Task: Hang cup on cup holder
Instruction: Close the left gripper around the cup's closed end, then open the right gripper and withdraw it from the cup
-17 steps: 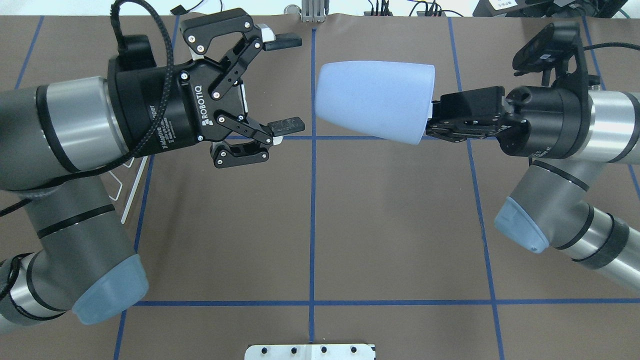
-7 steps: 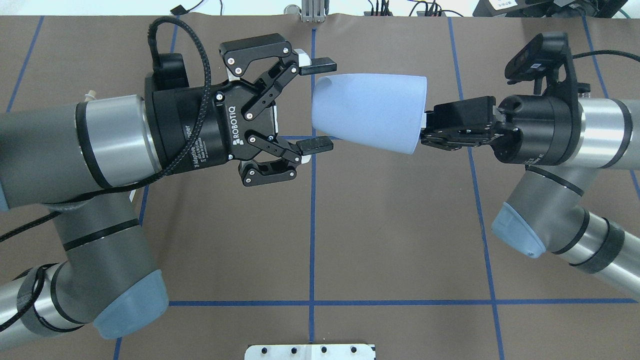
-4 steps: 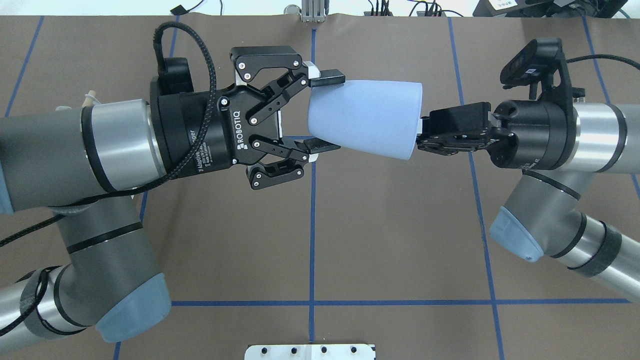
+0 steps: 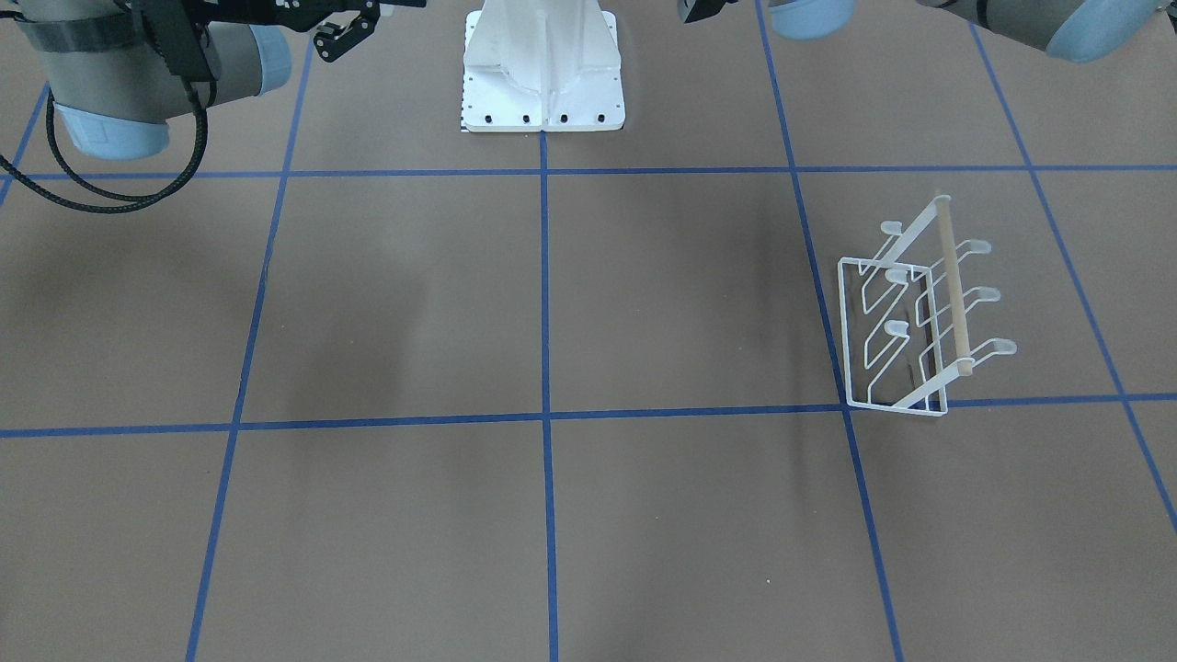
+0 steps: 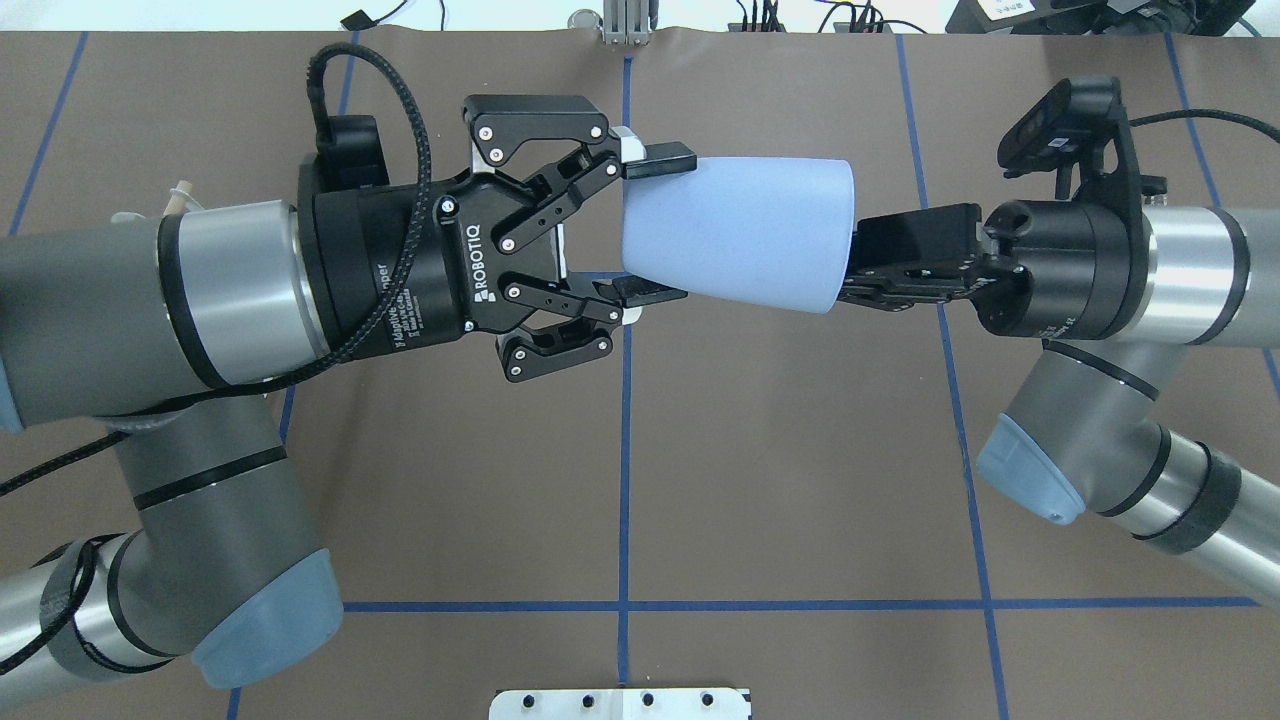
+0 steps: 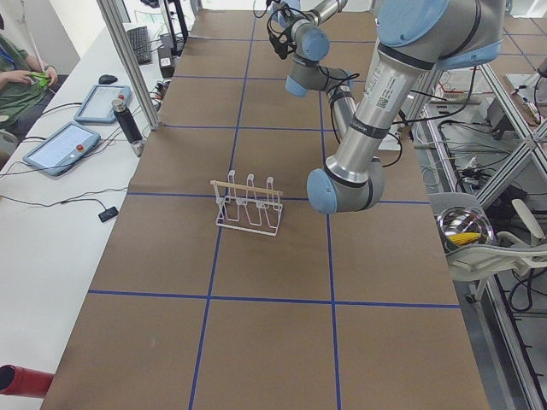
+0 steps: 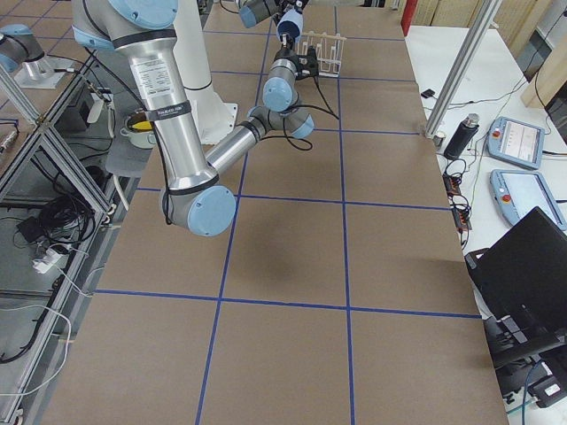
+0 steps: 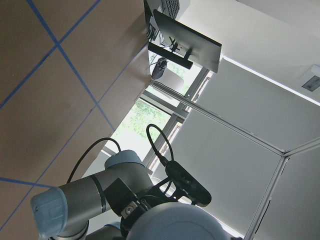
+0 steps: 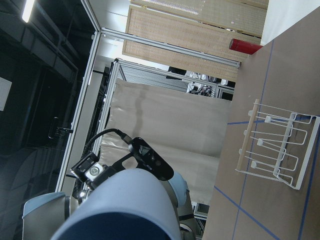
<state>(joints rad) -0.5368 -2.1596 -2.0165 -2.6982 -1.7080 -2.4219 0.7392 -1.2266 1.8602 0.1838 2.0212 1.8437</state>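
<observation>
Robotics laboratory. The bench point(image 6: 256, 342) is covered in brown sheeting ruled into squares with blue tape lines point(image 4: 544, 303). 2 industrial arms rise from a white pedestal base point(image 4: 542, 64) bolted at one edge. Aluminium framing posts point(image 6: 128, 55) border the work area. A side desk point(image 6: 51, 222) carries 2 control tablets point(image 6: 61, 149), each with a red button, and loose cables; a seated operator point(image 6: 19, 81) is at its far end. A laptop point(image 7: 523, 266) lies beside the opposite edge.

A brown table point(image 6: 256, 342) with blue tape lines point(image 4: 544, 418) fills the room's middle. Beside it runs a white bench point(image 6: 51, 213) with tablets point(image 6: 64, 149).
</observation>
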